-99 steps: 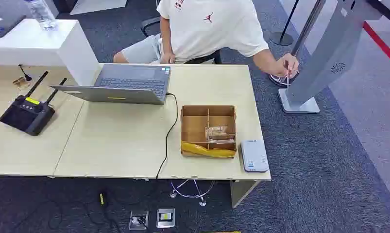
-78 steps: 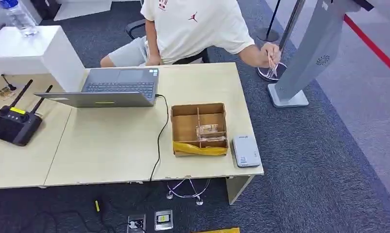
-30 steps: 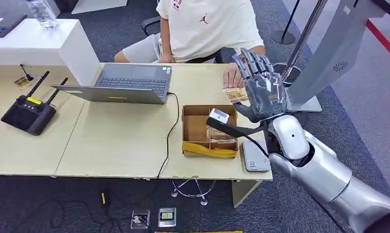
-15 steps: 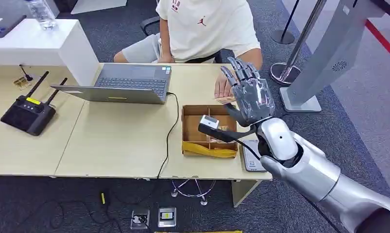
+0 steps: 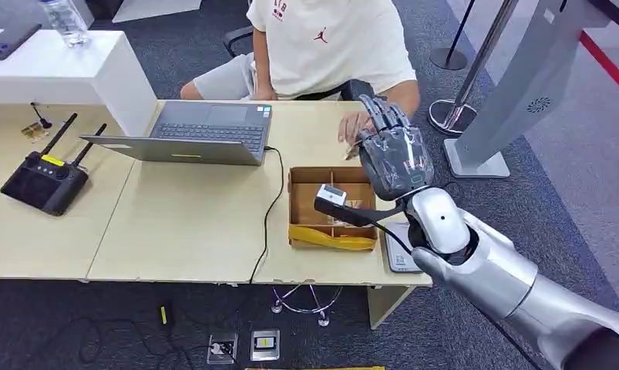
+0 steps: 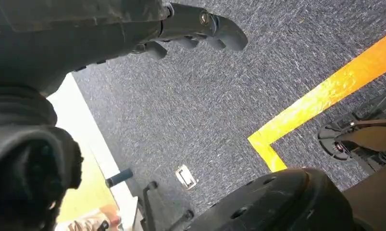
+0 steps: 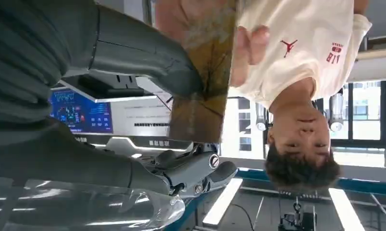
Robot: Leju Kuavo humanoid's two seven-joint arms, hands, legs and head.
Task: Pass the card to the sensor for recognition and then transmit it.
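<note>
A person seated across the table holds out a brownish card (image 7: 205,72) (image 5: 354,152). My right hand (image 5: 395,154) is raised upright over the table's far right side, fingers close together, palm facing the person. In the right wrist view my thumb (image 7: 147,53) touches the card's face, while the other fingers (image 7: 195,175) stay apart from it. The person's fingers (image 7: 248,48) still grip the card. The grey-white card sensor (image 5: 402,254) lies at the table's near right corner, partly behind my forearm. My left hand (image 6: 191,29) hangs over the carpet, holding nothing.
A brown divided cardboard box (image 5: 329,204) sits beside the sensor. A laptop (image 5: 206,131) with a black cable and a black antenna device (image 5: 44,177) lie further left. A grey kiosk (image 5: 522,85) stands on the floor to the right of the table (image 5: 190,231).
My right arm has come into view and the hand moved a long way and rose. The person's hand brought the card from the kiosk side up against my palm.
</note>
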